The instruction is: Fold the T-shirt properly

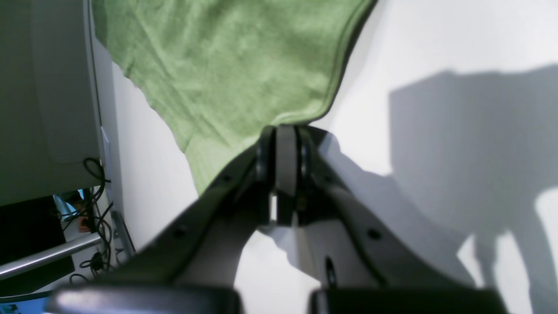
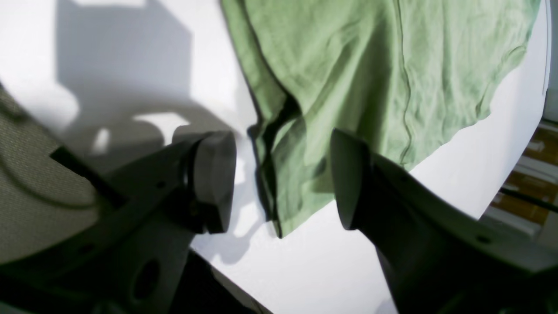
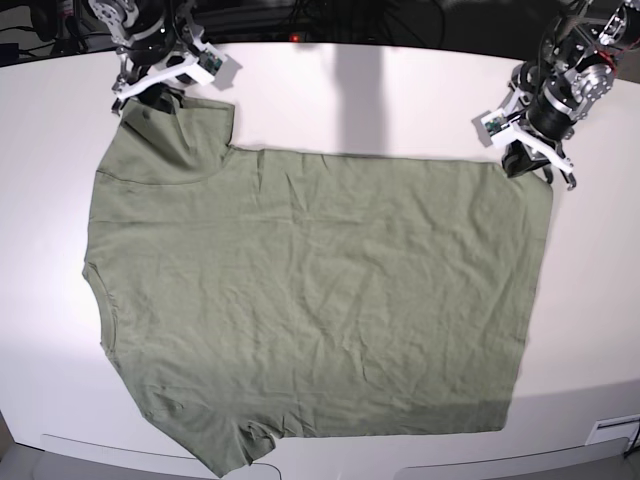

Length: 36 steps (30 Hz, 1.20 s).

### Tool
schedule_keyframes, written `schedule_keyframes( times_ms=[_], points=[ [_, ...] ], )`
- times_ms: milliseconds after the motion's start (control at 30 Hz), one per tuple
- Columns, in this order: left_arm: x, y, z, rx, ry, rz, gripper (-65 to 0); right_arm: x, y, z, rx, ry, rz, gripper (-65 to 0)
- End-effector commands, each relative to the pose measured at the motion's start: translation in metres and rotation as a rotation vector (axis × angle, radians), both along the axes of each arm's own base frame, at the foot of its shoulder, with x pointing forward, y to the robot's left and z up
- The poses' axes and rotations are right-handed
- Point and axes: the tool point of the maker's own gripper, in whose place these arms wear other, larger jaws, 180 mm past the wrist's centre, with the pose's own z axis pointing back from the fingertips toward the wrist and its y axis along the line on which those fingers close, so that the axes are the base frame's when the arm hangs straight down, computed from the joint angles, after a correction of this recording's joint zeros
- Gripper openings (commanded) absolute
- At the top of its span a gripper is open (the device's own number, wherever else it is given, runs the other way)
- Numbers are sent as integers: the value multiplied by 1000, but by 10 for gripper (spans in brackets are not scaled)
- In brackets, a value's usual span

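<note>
The sage-green T-shirt (image 3: 310, 300) lies spread flat on the white table (image 3: 400, 100), with its neckline at the left and its hem at the right. My left gripper (image 3: 525, 165) is at the shirt's far right corner. In the left wrist view its jaws (image 1: 285, 131) are pressed together on the hem corner of the cloth (image 1: 226, 65). My right gripper (image 3: 160, 95) is over the far left sleeve. Its fingers (image 2: 213, 183) stand wide apart, open, with a folded edge of the sleeve (image 2: 287, 183) between them.
Cables (image 1: 98, 209) and a metal bar (image 1: 48, 255) hang past the table's edge beside a grey panel (image 1: 43, 87). Wooden flooring (image 2: 536, 174) shows beyond the table's rim. Dark equipment and wires (image 3: 330, 20) line the far edge.
</note>
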Motion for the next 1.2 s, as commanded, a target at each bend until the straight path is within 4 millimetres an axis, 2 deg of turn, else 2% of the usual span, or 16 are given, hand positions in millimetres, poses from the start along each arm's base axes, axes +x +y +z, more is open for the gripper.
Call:
schedule_keyframes(
  times_ms=[0, 267, 467, 700, 933, 1167],
  points=[
    [-32, 6, -21, 43, 133, -12, -650, -3, -4, 0, -9, 23, 6, -304],
    [-32, 6, -21, 43, 133, -12, -650, 3, -23, 3, -59, 48, -2, -304],
    [-32, 6, -21, 43, 133, -12, -650, 0, -25, 1, -72, 77, 18, -304],
    [-32, 6, -21, 43, 133, -12, -650, -8, -60, -12, -174, 120, 46, -304],
    [-31, 6, -21, 43, 133, -12, -650, -14, -56, -15, -165, 136, 58, -311],
    [-32, 6, -21, 43, 133, -12, -650, -9, -42, -16, -99, 109, 98, -563]
  ],
)
